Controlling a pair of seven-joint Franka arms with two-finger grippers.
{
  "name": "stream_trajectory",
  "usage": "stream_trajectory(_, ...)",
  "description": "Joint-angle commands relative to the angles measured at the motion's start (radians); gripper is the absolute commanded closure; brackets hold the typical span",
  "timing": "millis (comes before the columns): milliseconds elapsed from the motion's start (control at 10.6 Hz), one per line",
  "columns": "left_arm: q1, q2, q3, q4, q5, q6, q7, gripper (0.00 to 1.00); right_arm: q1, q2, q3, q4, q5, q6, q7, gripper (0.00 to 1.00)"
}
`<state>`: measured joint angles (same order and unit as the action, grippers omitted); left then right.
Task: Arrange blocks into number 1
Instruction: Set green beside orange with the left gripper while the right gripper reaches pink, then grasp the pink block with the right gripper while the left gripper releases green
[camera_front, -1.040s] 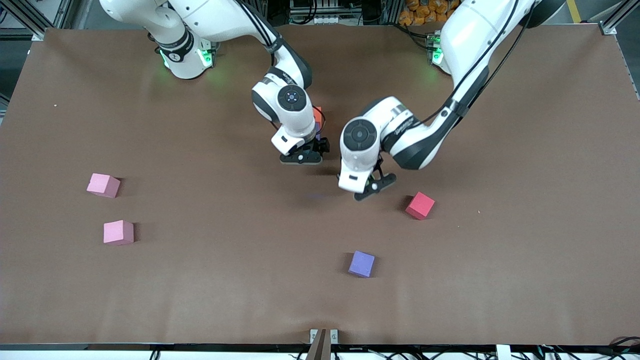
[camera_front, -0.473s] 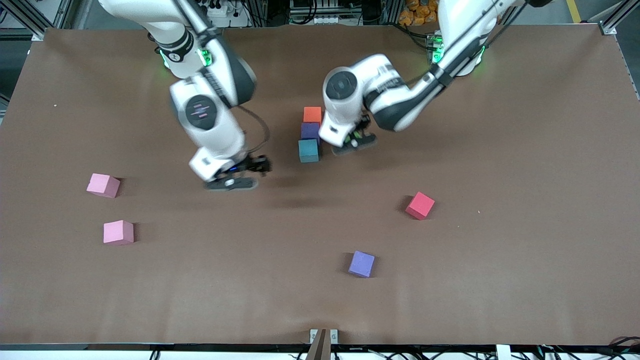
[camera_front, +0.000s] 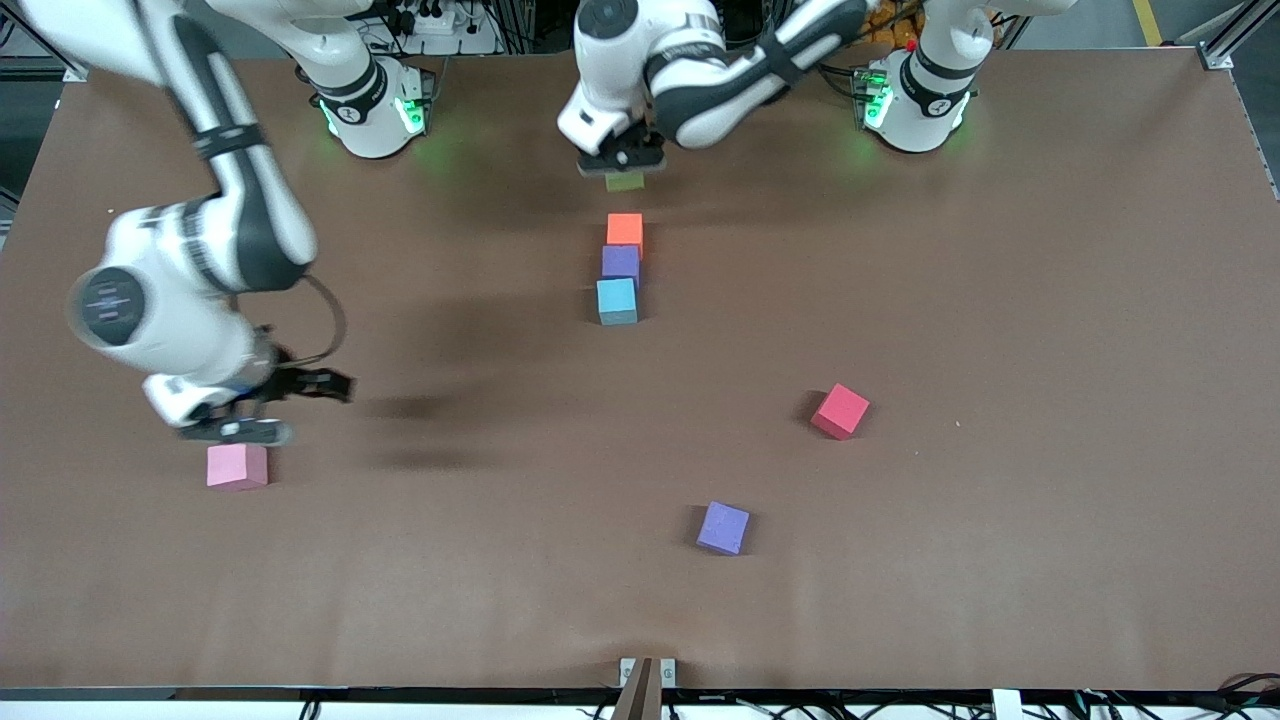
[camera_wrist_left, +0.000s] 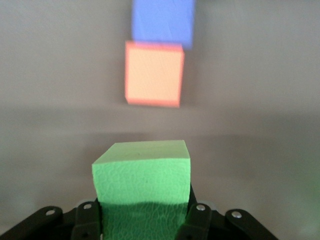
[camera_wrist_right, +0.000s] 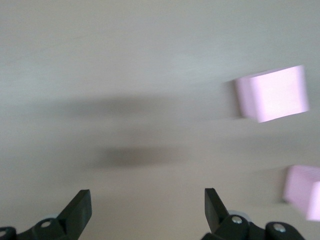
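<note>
My left gripper (camera_front: 622, 163) is shut on a green block (camera_front: 624, 181), held over the table just off the orange end of a short row. That row runs toward the front camera: orange block (camera_front: 625, 229), purple block (camera_front: 621, 262), light blue block (camera_front: 617, 300). The left wrist view shows the green block (camera_wrist_left: 142, 172) between the fingers, with the orange block (camera_wrist_left: 153, 73) ahead. My right gripper (camera_front: 280, 408) is open and empty over the right arm's end of the table, above a pink block (camera_front: 237, 466). The right wrist view shows two pink blocks (camera_wrist_right: 272, 93) (camera_wrist_right: 303, 192) to one side of the right gripper (camera_wrist_right: 147, 205).
A red block (camera_front: 840, 411) lies loose toward the left arm's end. A second purple block (camera_front: 723, 528) lies nearer the front camera. In the front view the right arm hides one of the pink blocks.
The left gripper has carried the green block from near the red block, past the row, to off its orange end. The right arm has swung from the row to over the pink blocks.
</note>
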<state>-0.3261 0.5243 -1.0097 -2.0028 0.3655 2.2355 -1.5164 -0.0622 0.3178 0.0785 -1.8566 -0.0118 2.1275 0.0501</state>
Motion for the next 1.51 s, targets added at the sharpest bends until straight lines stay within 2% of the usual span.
stream_trajectory(0,-0.030,0.003,0.006,-0.101,0.082,0.096,-0.027,1.00,-0.088,0.099,0.018,0.103,-0.017,-0.008,-0.158,0.00)
stream_trajectory(189,-0.030,0.042,0.010,-0.109,0.121,0.107,-0.024,1.00,-0.149,0.199,0.020,0.202,-0.089,-0.006,-0.252,0.00)
stream_trajectory(378,-0.031,0.074,0.016,-0.102,0.142,0.119,-0.018,1.00,-0.177,0.283,0.020,0.284,-0.094,-0.005,-0.328,0.00)
stream_trajectory(662,-0.056,0.152,0.065,-0.055,0.213,0.125,-0.016,1.00,-0.182,0.355,0.020,0.310,-0.099,0.075,-0.369,0.00)
stream_trajectory(945,-0.157,0.160,0.196,0.012,0.214,0.127,-0.005,1.00,-0.195,0.399,0.018,0.310,-0.102,0.138,-0.407,0.00)
stream_trajectory(1323,-0.168,0.166,0.232,0.030,0.214,0.125,0.050,1.00,-0.217,0.432,0.015,0.310,-0.100,0.189,-0.453,0.00)
stream_trajectory(1418,-0.163,0.166,0.237,0.036,0.213,0.125,0.073,1.00,-0.221,0.435,0.015,0.309,-0.099,0.196,-0.493,0.27)
